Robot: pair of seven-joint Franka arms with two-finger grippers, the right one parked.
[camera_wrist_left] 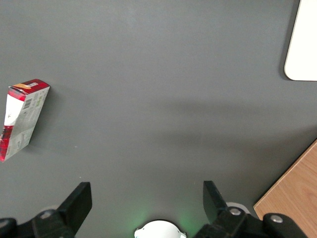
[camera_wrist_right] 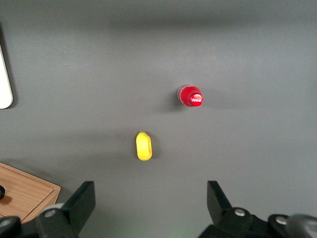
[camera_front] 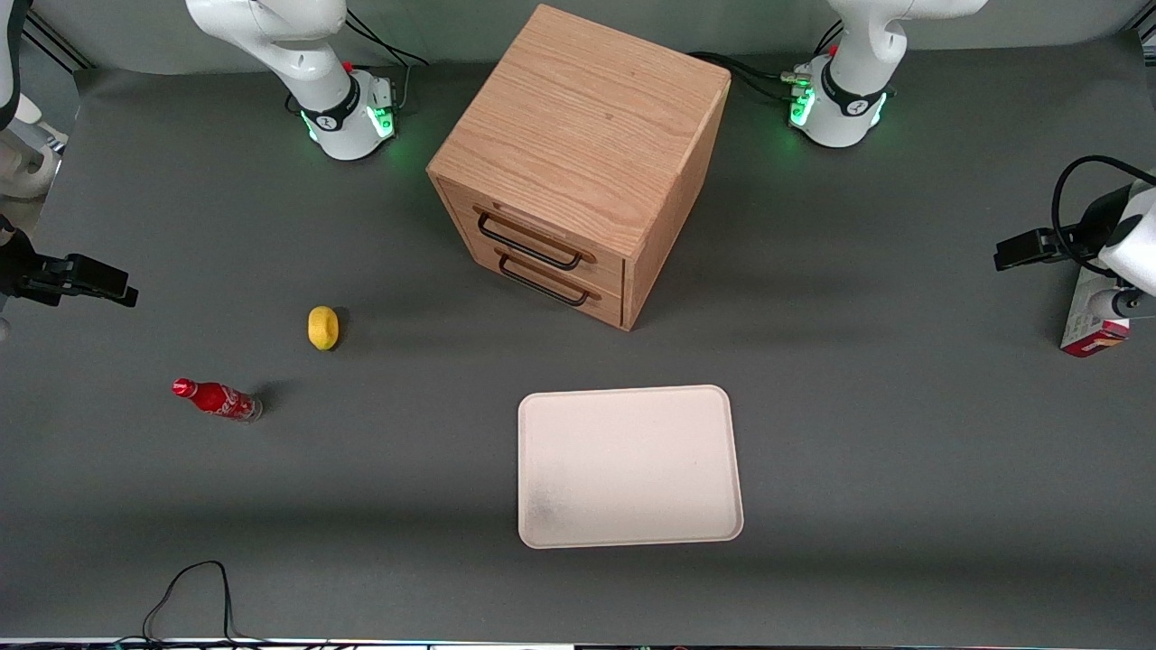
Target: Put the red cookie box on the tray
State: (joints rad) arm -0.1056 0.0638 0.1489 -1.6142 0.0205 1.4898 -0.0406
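Observation:
The red cookie box [camera_front: 1091,332] lies on the grey table at the working arm's end, partly hidden under the arm's wrist [camera_front: 1133,248]. In the left wrist view the box [camera_wrist_left: 21,119] shows its red and grey-white panels, lying off to one side of the fingers and apart from them. The left gripper [camera_wrist_left: 146,198] hovers above bare table, open and empty, with both black fingers [camera_wrist_left: 77,203] spread wide. The pale cream-pink tray [camera_front: 629,533] lies empty near the front camera, with a grey smudge in one corner. One of its corners shows in the left wrist view [camera_wrist_left: 303,49].
A wooden two-drawer cabinet [camera_front: 578,153] stands mid-table, farther from the front camera than the tray; its corner shows in the left wrist view [camera_wrist_left: 292,201]. A yellow lemon [camera_front: 322,327] and a small red soda bottle [camera_front: 217,399] lie toward the parked arm's end.

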